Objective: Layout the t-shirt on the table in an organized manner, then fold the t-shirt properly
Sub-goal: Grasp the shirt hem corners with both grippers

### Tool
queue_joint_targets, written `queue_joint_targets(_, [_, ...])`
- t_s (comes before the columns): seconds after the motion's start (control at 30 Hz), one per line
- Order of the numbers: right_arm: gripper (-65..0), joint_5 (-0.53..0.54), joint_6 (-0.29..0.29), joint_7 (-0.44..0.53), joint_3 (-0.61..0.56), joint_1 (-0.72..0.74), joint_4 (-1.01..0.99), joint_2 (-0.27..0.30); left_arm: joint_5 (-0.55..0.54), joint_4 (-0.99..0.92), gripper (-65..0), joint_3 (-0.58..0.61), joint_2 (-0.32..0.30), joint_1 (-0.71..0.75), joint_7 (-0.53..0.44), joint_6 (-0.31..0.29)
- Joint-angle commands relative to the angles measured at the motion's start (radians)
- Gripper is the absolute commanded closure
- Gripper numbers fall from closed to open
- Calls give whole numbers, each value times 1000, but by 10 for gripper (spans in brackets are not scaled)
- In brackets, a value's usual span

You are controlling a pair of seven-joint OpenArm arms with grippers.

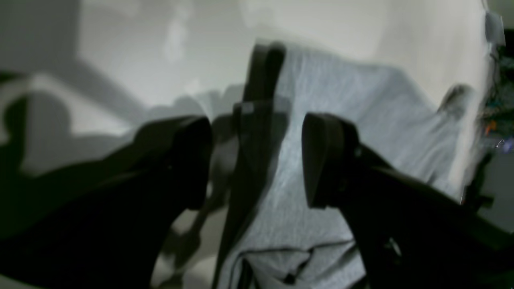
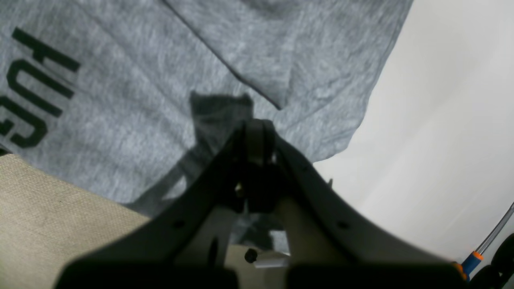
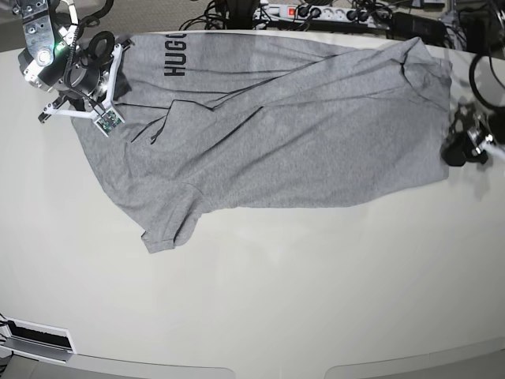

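Heather-grey t-shirt [image 3: 300, 134], black lettering [image 3: 173, 54], glossy off-white table [image 3: 276, 300]

Beyond the far edge in the base view we see a white power strip [image 3: 316, 13] w/ plugs in it, and a tangle of black cables [image 3: 225, 9] beside it. More dark cables [image 3: 465, 20] sit at the far right corner. Bottom left there's a white slotted unit [image 3: 35, 338], partly cut off. Right wrist view: we see beige woven floor covering [image 2: 44, 216] and an orange-and-blue tipped cable [image 2: 470, 261] at the lower right corner.
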Motion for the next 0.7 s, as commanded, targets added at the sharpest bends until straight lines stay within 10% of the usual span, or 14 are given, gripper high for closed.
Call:
queue_joint_targets(0.0, [0,2,-4,18,6,3,16,12,15,9,-373,-14,-13,14,0,-1])
queue_joint_targets(0.67, [0,2,-3,37,6,5,16,12,154,9,-366,122,179,-68,-177,17])
